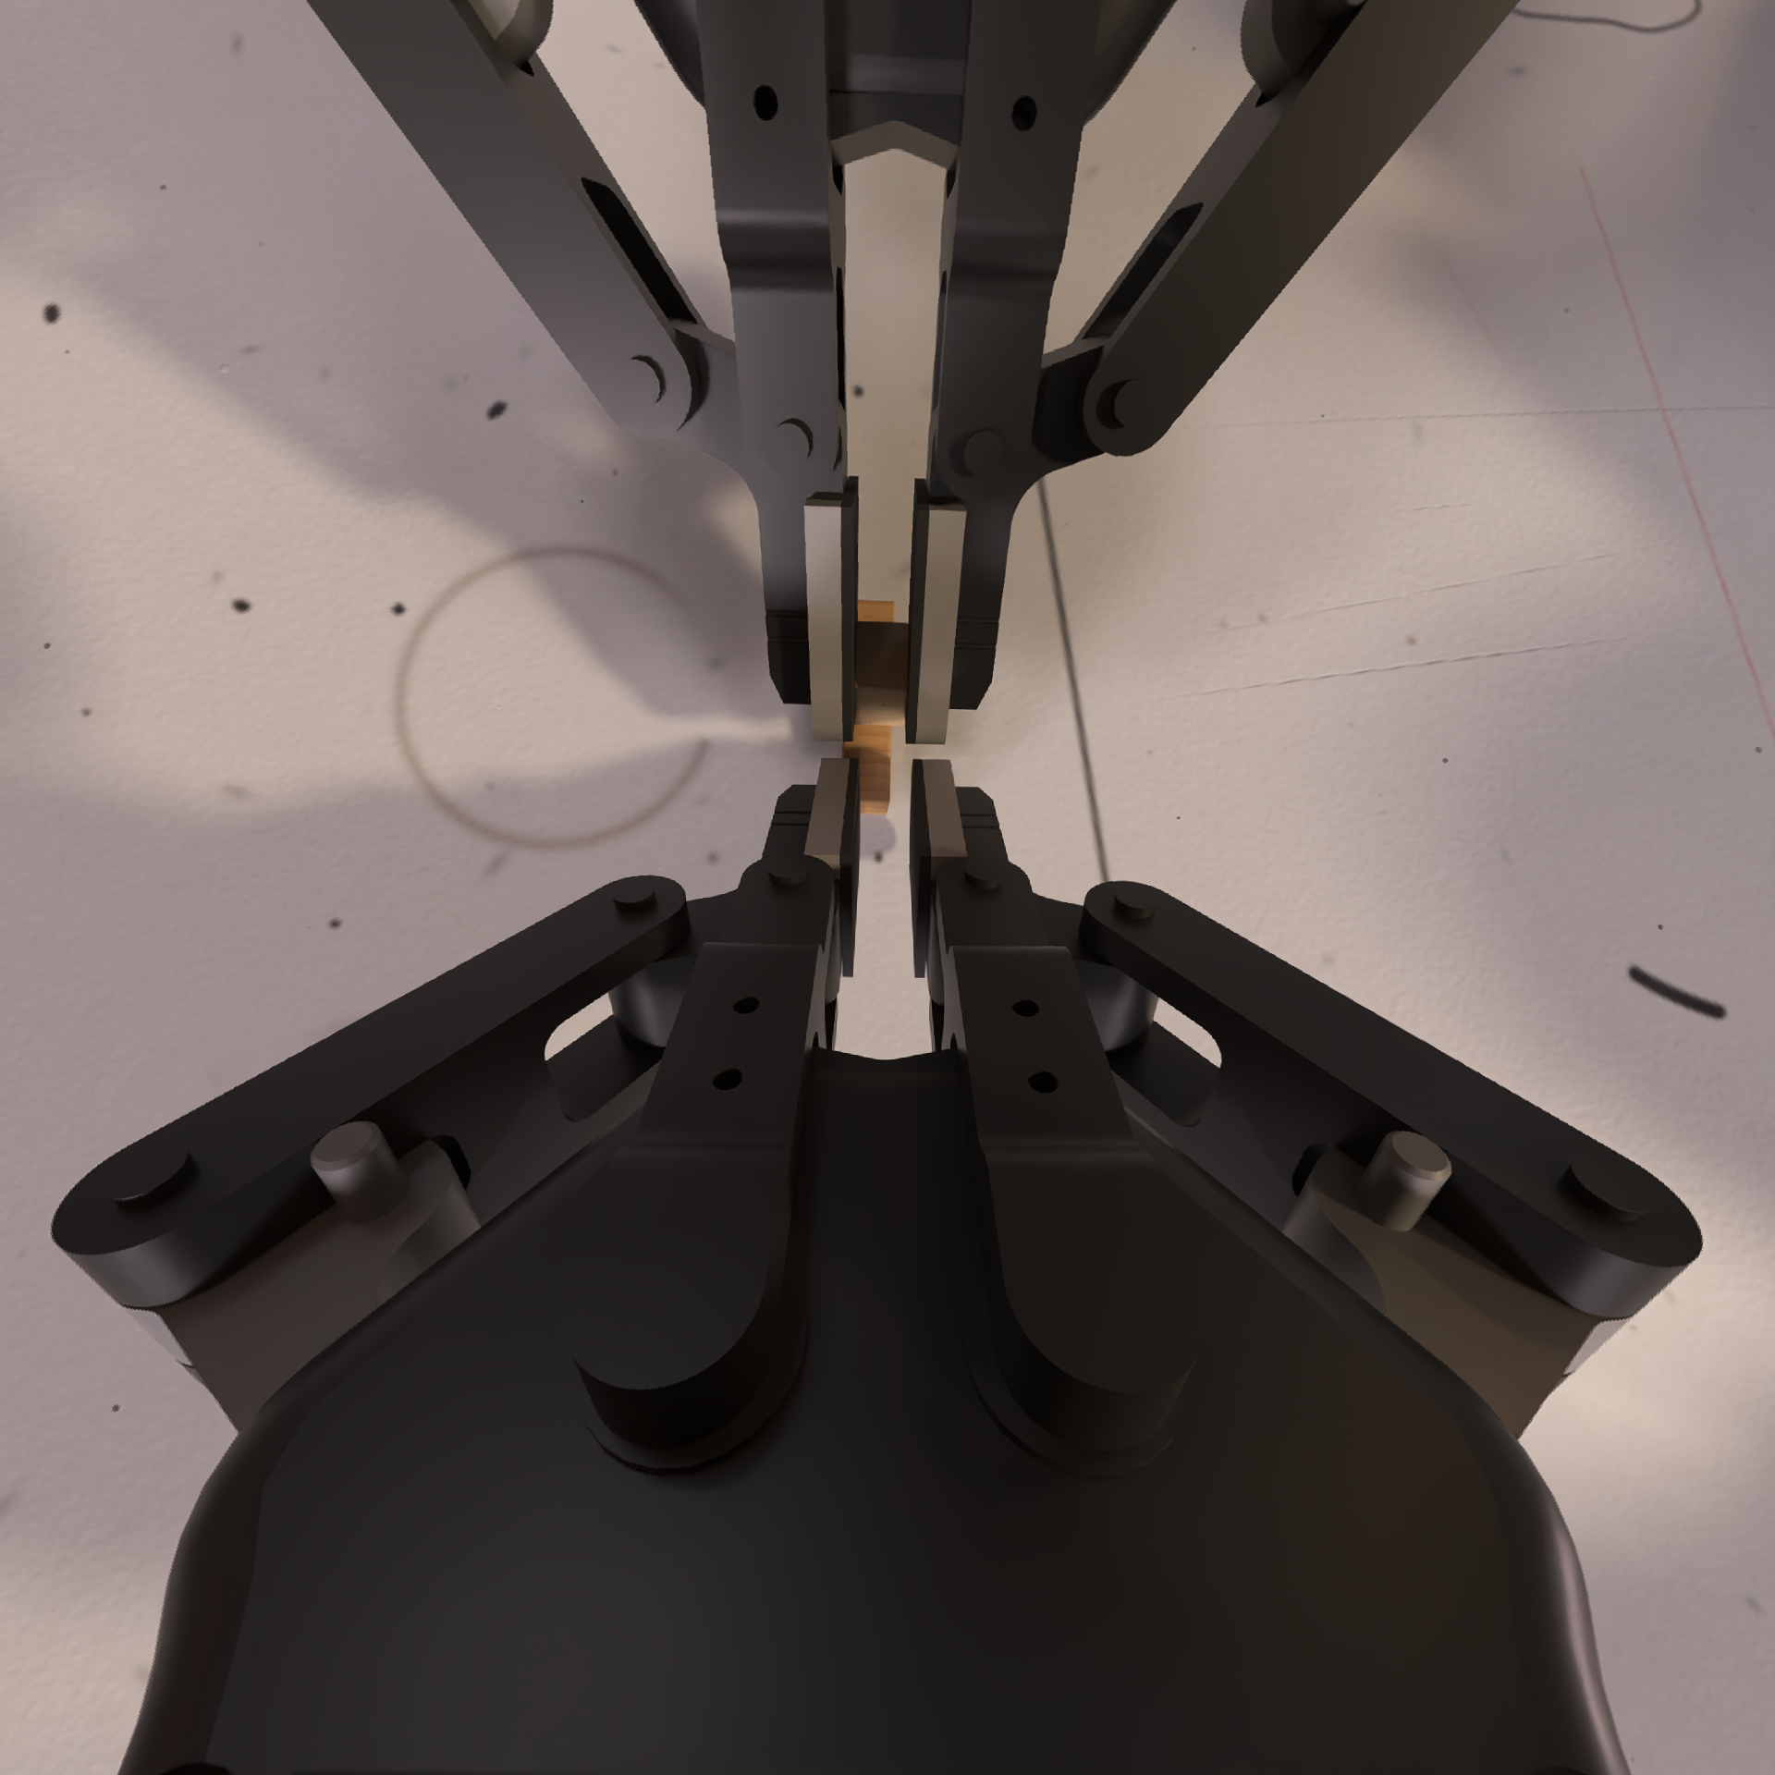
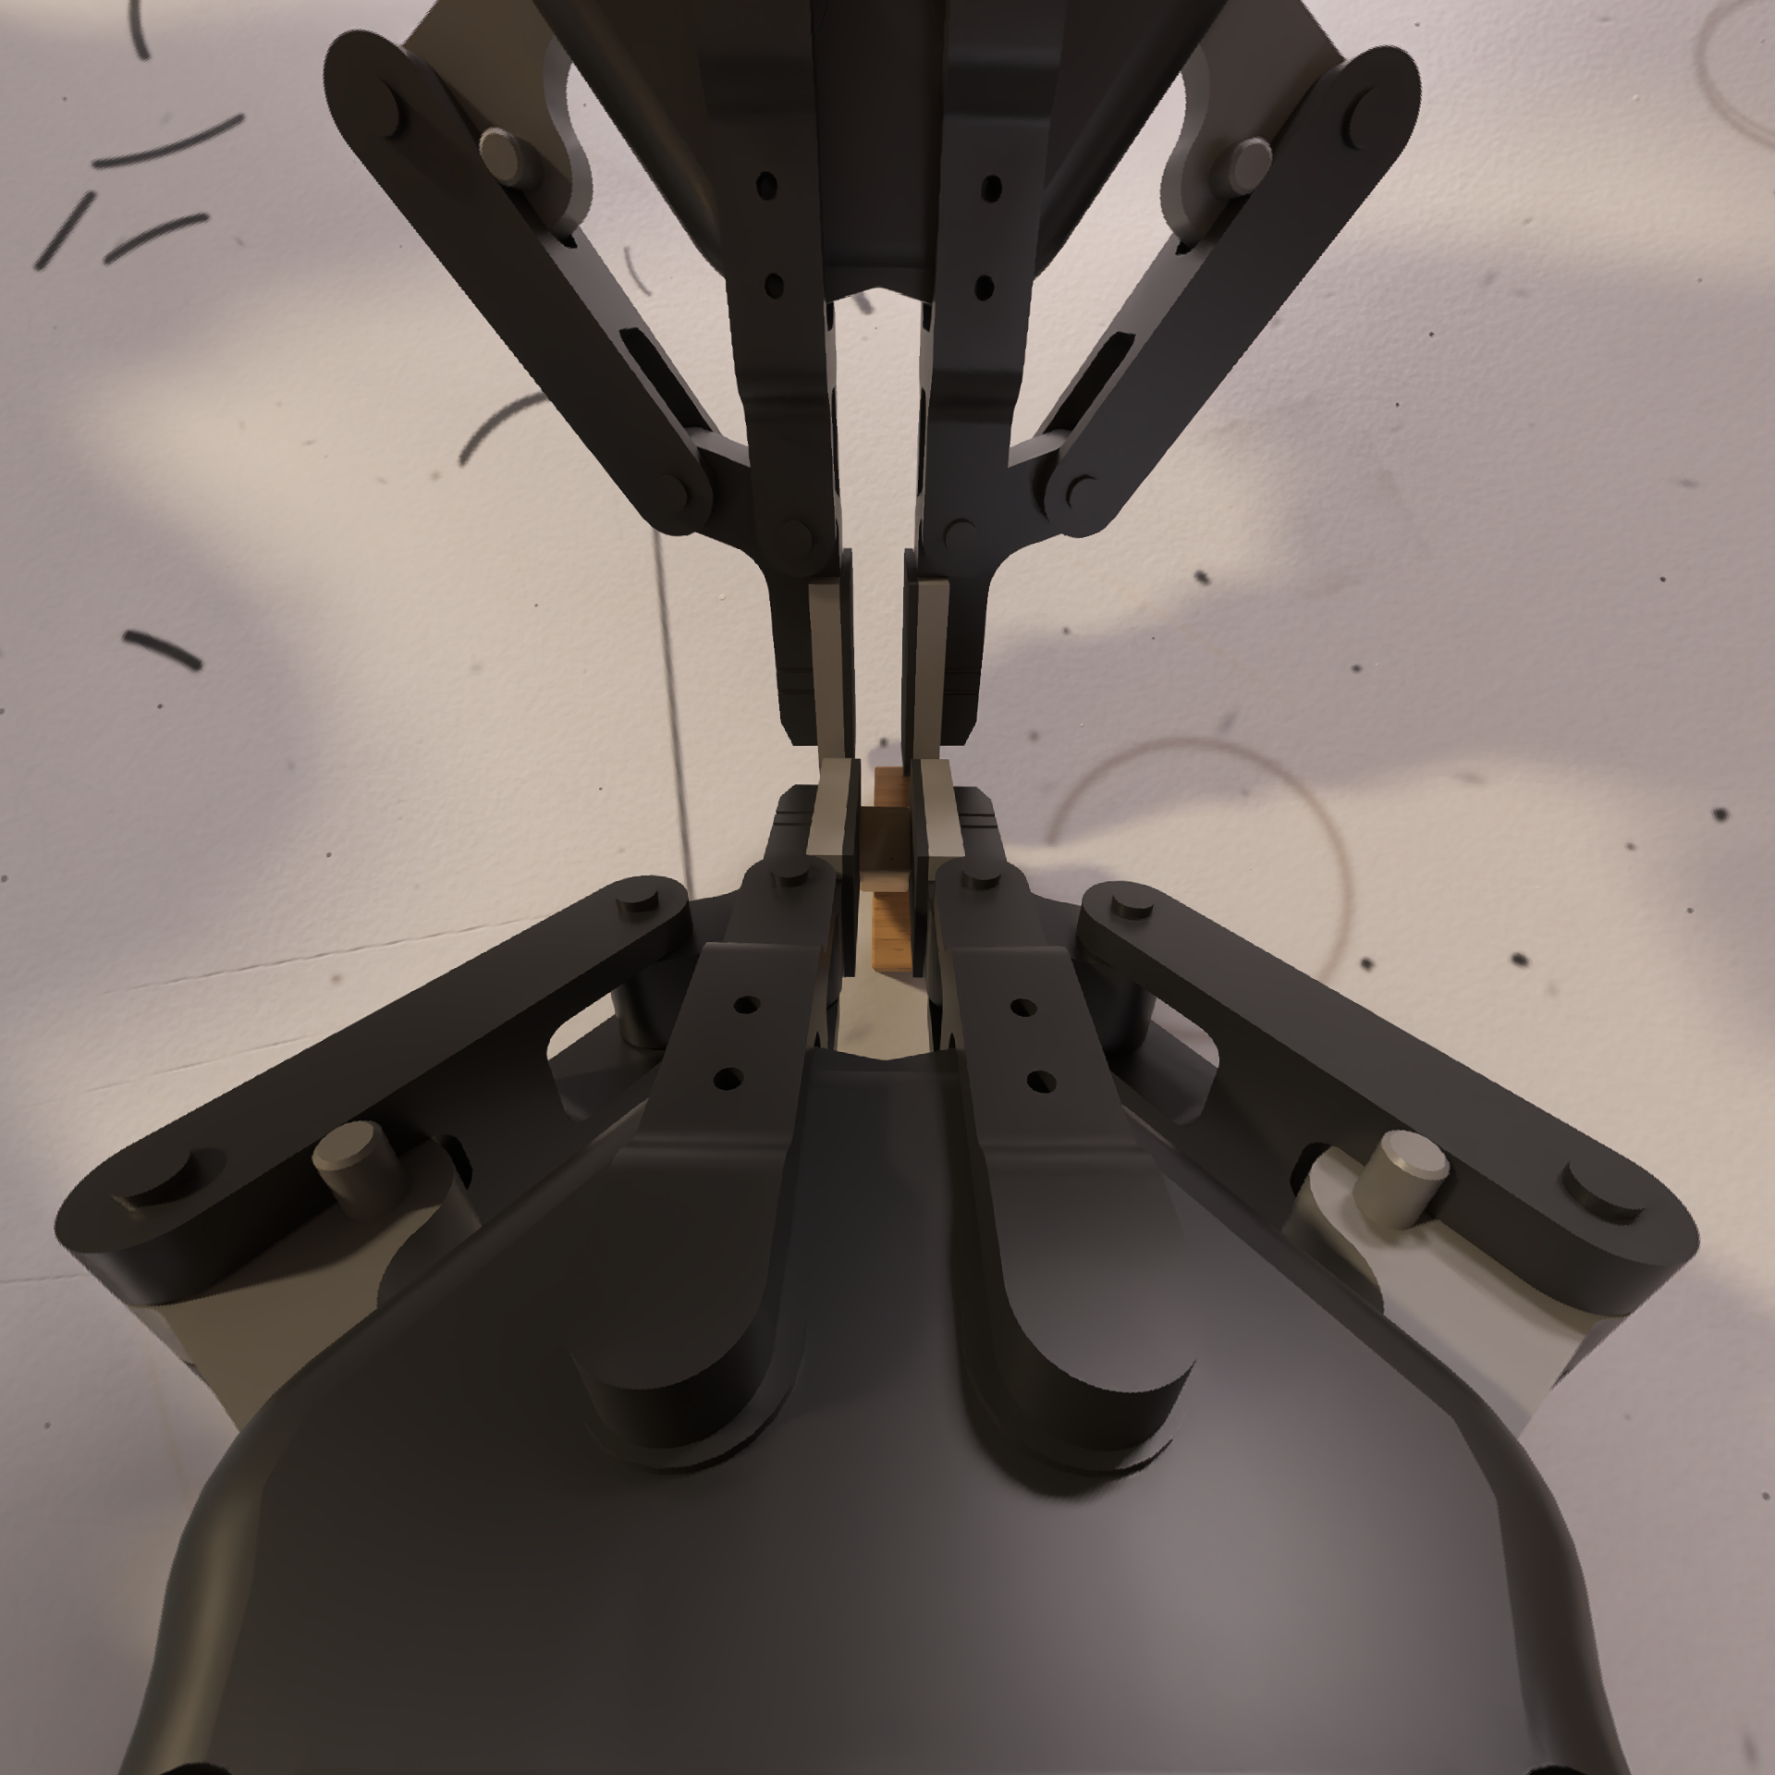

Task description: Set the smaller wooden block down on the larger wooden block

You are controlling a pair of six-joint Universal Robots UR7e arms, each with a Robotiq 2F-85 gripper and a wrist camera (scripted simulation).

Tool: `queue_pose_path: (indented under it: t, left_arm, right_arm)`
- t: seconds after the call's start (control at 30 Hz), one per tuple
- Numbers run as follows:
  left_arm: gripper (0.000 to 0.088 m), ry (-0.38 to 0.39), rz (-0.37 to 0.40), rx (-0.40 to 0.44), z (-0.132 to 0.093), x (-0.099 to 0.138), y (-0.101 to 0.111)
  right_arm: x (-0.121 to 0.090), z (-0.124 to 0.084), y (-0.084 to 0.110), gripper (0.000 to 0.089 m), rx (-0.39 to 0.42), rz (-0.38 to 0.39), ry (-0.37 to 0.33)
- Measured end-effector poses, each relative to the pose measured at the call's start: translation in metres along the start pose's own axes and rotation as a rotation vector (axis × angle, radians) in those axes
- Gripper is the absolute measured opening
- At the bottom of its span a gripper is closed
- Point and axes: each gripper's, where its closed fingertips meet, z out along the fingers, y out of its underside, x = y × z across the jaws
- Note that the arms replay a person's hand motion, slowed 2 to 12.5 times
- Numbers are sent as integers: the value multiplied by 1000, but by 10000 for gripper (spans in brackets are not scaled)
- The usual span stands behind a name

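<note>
Pale, scuffed tabletop [image 1: 1345,672]. At frame centre the right gripper [image 2: 884,783] clamps what seems the smaller wooden block [image 2: 882,847], lying across the larger wooden block [image 2: 888,936]. The left gripper [image 1: 881,773], narrowly parted, holds nothing.

right pincer [image 2: 884,855] clamps smaller wooden block [image 2: 882,847] | left pincer [image 2: 876,744] opposite

smaller wooden block [image 2: 882,841] – pale, darker face showing | atop larger wooden block [image 2: 889,934] – orange-brown, flat (mostly hidden) | stacked, touching
</note>
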Motion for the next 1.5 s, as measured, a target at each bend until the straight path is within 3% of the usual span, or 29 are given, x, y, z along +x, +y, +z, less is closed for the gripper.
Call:
queue_pose_path:
  t: [1.0,1.5]
  left_arm:
    - [83,-10,22,9,1,0,0]
    - [80,-9,-6,57,-4,-3,-4]
  right_arm:
    - [1,0,1,91,2,-1,3]
    - [7,-16,-9,146,100,7,22]
